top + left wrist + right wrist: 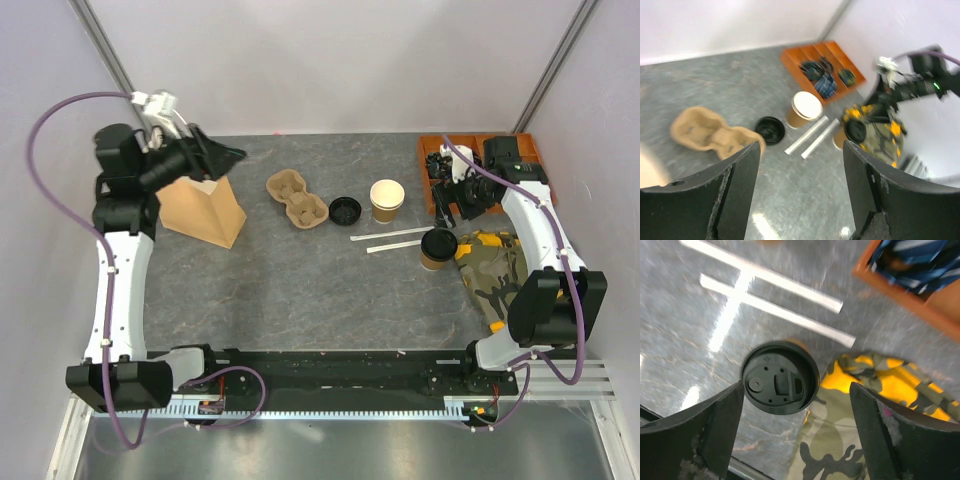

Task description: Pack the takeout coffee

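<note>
Right gripper [797, 390]: jaws wide apart, nothing in them. Its fingers [715, 425] are in the air above and just beyond the lidded tan paper cup [780, 385], with no contact with the round black plastic lid on top.

That cup stands upright on the grey stone-pattern table [300, 290], right at the left edge of a crumpled yellow-green camouflage cloth [865, 440]. Can't tell if they touch.

Two flat white strips [395, 240] lie just beyond the cup, side by side and roughly parallel. Past them is an open tan paper cup with white inside [387, 200], upright. A loose round black plastic lid [345, 210] lies flat on the table left of it, just beside the brown moulded-pulp cup carrier [297, 197]. An orange compartment tray [430, 150] sits in the far right corner behind the right wrist, with dark items in its slots.

Left gripper [215, 155]: jaws apart, holding nothing. It hangs in the air at far left, over the top of the tall tan paper bag [205, 210], which stands upright. Its wrist camera looks across the table at both cups.
</note>
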